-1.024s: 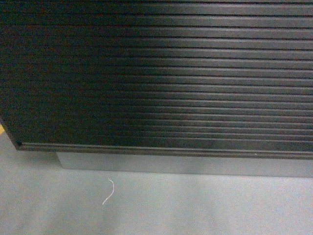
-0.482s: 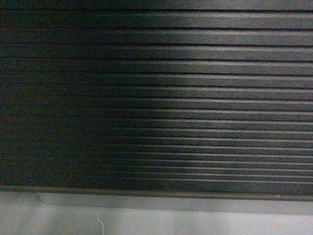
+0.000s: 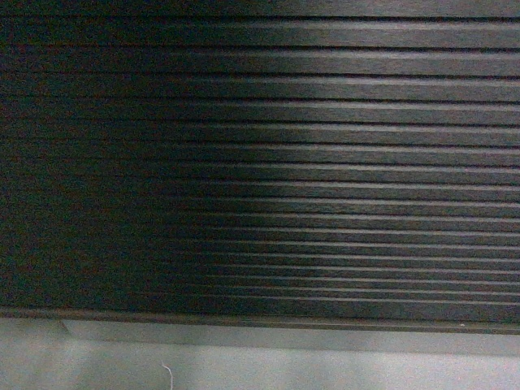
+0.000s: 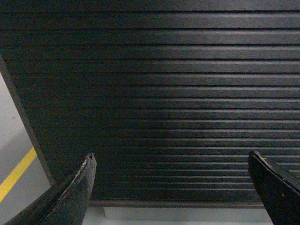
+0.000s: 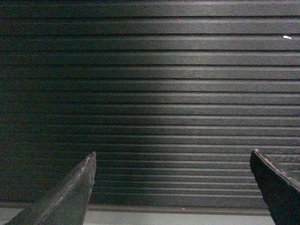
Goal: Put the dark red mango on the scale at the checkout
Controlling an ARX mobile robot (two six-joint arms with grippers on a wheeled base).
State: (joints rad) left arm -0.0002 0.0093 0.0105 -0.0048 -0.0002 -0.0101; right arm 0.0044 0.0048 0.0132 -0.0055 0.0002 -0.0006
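Close against the checkout (image 3: 268, 162) front, left gripper (image 4: 171, 187) and right gripper (image 5: 172, 187) gaped empty; approach step, mango unseen, needing finding.

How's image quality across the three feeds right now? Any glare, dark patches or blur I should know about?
Head view: dim and grainy, the checkout front dark at left, a soft sheen on the slats right of centre. Left wrist view: sharper slats, left hand fingers black silhouettes. Right wrist view: similar sheen mid-frame, right hand fingers dark, one small bright speck top right.
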